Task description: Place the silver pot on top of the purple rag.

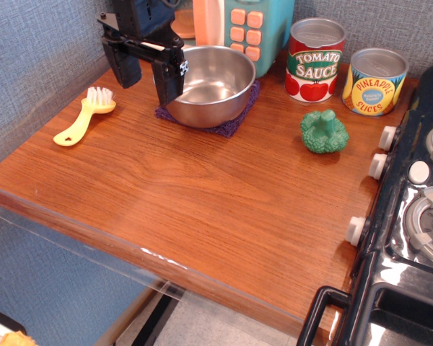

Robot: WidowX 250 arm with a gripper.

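Pot (211,85): wide, shiny steel, rolled rim, no handles; upright on the purple rag (231,122), just right of my right finger. Rag: dark, ribbed, corners showing. Gripper (147,76): I see fingers spread wide, holding nothing. Brush (84,115): left of them.

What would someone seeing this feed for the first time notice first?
Probably the shiny silver pot at the back of the wooden counter, sitting on the purple rag. Next, the black gripper, open and empty just left of the pot, and the bright tomato sauce can and pineapple can at back right.
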